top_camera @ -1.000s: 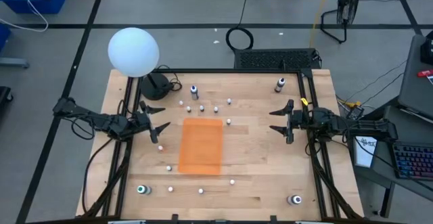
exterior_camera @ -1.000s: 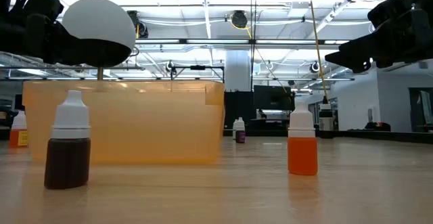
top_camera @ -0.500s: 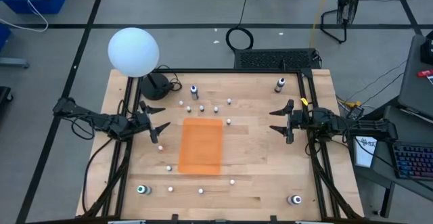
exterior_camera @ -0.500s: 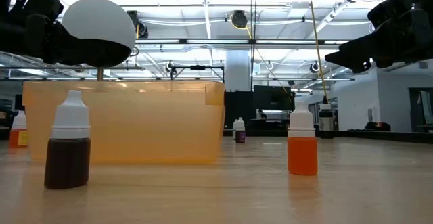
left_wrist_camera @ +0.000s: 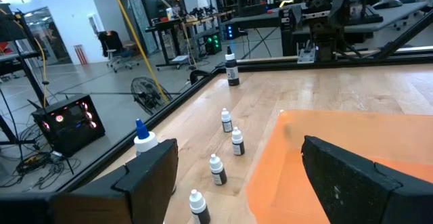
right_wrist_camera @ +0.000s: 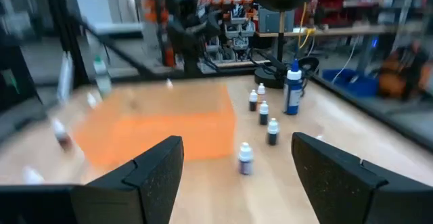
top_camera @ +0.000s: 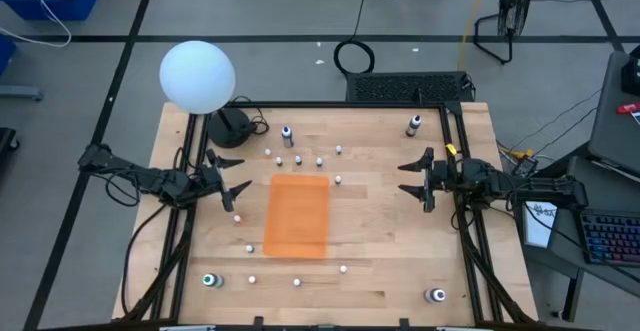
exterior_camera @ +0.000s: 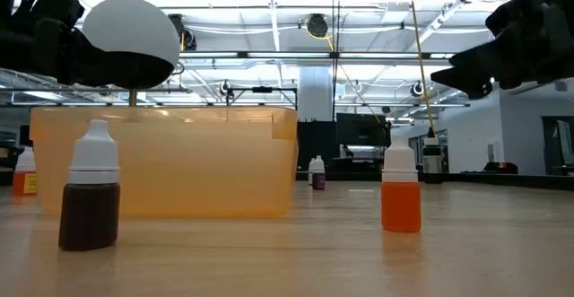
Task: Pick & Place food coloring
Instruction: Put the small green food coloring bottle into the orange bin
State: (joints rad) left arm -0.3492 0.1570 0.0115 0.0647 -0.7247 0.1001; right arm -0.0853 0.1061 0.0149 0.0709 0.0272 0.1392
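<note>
The food coloring bottles (top_camera: 298, 160) stood scattered on the wooden worktop (top_camera: 380, 231), each upright with its long axis vertical and its dropper tip pointing up. A small cluster stood just beyond the far end of the orange bin (top_camera: 297, 215), others lay spread near its sides and along the near edge. In the low view a dark brown bottle (exterior_camera: 90, 192) and an orange bottle (exterior_camera: 401, 190) stood in front of the bin, well apart. The translucent bin lay at the middle of the worktop, with nothing visible inside it. The left gripper (top_camera: 227, 179) hovered beside the bin's left side with its fingers spread open, holding nothing; the right gripper (top_camera: 417, 179) hovered to the right, fingers likewise apart and empty. A large white globe (top_camera: 197, 76) stood at the far left corner.
</note>
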